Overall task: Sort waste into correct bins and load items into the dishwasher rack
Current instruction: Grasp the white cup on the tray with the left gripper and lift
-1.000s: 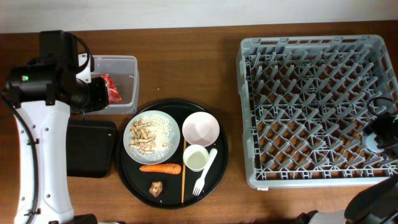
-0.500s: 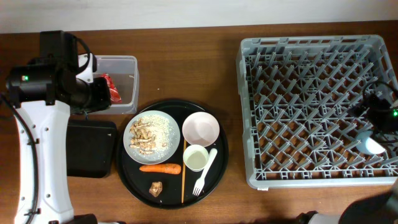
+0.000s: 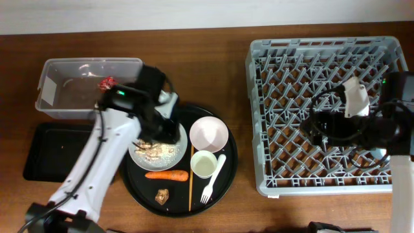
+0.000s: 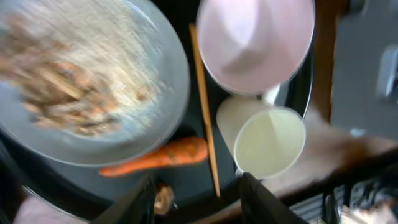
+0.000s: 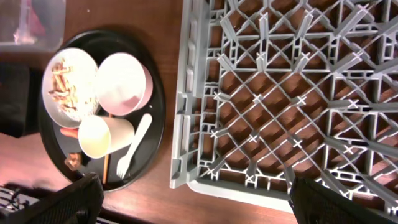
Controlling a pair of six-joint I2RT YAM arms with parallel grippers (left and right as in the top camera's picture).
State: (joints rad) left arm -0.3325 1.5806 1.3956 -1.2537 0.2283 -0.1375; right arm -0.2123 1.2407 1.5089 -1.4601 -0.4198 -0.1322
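Left claw (image 4: 198,190) part-open, empty, fingers apart above carrot (image 4: 158,158) and chopstick (image 4: 204,106) on round black tray (image 3: 228,185). Right claw (image 5: 196,196) spread wide, empty, over dishwasher rack (image 3: 323,58) at 3 o'clock on desk (image 3: 207,58). Red wrapper (image 3: 107,82) lies in clear tub (image 3: 65,97), 10 o'clock. Plate (image 3: 169,154) of scraps, bowl (image 3: 208,133), cup (image 3: 204,164), fork (image 3: 214,176) on round tray. Flat black tray (image 3: 52,152) at 9 o'clock.

No readable text, label, brand, number or sign in any view; none on dishwasher rack (image 3: 278,77) or clear tub (image 3: 71,97); left wrist view blurred.
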